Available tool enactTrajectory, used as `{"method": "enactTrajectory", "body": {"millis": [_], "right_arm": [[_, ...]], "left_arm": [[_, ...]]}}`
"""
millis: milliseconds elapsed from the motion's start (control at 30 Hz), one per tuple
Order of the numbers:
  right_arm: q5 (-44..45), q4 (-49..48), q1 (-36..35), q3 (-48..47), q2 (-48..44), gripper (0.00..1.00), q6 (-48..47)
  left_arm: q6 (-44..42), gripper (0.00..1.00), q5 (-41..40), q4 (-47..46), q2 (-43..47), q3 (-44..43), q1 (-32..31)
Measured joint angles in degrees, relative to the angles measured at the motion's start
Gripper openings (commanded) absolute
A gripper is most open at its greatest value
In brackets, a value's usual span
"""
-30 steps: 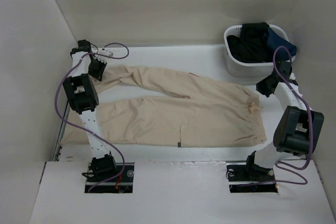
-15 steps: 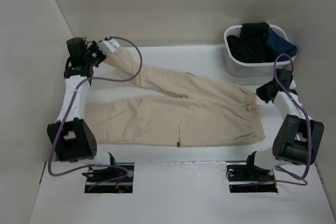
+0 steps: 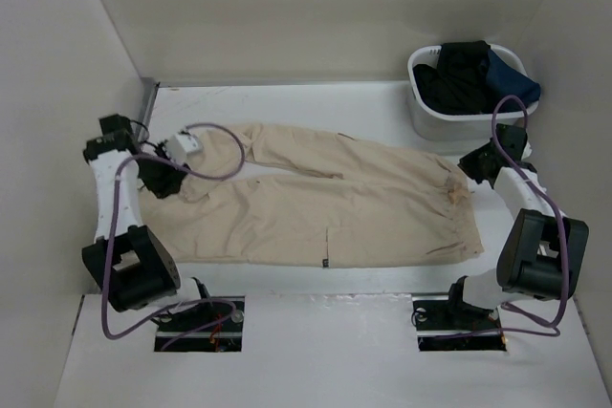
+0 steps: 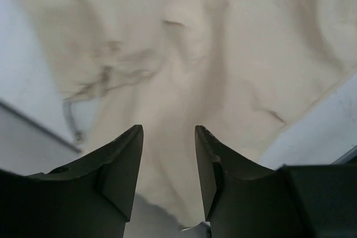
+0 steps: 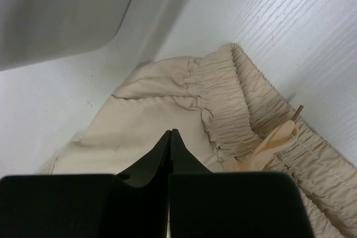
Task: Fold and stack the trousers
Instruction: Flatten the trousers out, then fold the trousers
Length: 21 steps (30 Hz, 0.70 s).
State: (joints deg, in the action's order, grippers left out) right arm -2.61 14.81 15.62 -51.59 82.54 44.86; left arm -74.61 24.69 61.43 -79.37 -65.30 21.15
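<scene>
The beige trousers (image 3: pixel 363 203) lie flat across the table, waistband to the right and both legs running left. My left gripper (image 3: pixel 170 182) hovers over the leg ends at the left. Its jaws stand open in the left wrist view (image 4: pixel 167 133), with the beige cloth (image 4: pixel 195 54) lying below and between them, not pinched. My right gripper (image 3: pixel 475 163) sits at the waistband's far corner. The right wrist view shows it shut (image 5: pixel 170 132) just above the cloth, beside the gathered waistband (image 5: pixel 234 98) and drawstring (image 5: pixel 273 140).
A white basket (image 3: pixel 427 121) at the back right holds black and navy garments (image 3: pixel 469 74), close behind my right arm. White walls enclose the table on the left, back and right. The left arm's purple cable (image 3: pixel 215 131) loops over the far leg.
My left gripper carried the far leg's end from the back left corner toward the near leg, then opened and let the cloth go. The right gripper stayed shut at the waistband.
</scene>
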Motion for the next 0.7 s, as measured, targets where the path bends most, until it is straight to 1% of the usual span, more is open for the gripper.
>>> {"method": "enactTrajectory", "body": {"millis": [67,100,167,233,333,400,467,567,700], "right_arm": [[0.0,-0.1,0.0,0.0,0.1,0.0,0.0],[0.0,-0.2,0.0,0.0,0.2,0.0,0.0],[0.0,-0.3,0.0,0.0,0.5,0.0,0.0],[0.0,-0.3,0.0,0.0,0.8,0.01,0.1],[0.0,-0.8,0.0,0.0,1.9,0.02,0.2],[-0.4,-1.0,0.0,-0.3,3.4,0.03,0.2],[-0.9,-0.9,-0.1,-0.9,5.2,0.03,0.2],[-1.6,-0.3,-0.1,-2.6,7.7,0.04,0.0],[-1.7,0.7,-0.1,-4.9,9.5,0.04,-0.3]], "left_arm": [[2.1,0.46,3.9,5.1,-2.9,-11.5,2.3],[4.3,0.46,6.1,5.8,-5.1,-17.6,3.9],[10.7,0.47,9.0,5.0,-9.9,-27.3,6.5],[17.8,0.48,9.4,2.3,-14.5,-32.5,7.9],[28.2,0.54,5.6,-4.5,-21.8,-34.1,7.4],[32.8,0.56,1.2,-8.5,-27.4,-34.1,5.8],[35.2,0.57,-2.7,-11.0,-32.5,-34.1,3.9],[36.7,0.56,-7.5,-12.0,-38.6,-34.1,1.2],[36.8,0.55,-11.6,-11.5,-43.4,-34.1,-0.6]]}}
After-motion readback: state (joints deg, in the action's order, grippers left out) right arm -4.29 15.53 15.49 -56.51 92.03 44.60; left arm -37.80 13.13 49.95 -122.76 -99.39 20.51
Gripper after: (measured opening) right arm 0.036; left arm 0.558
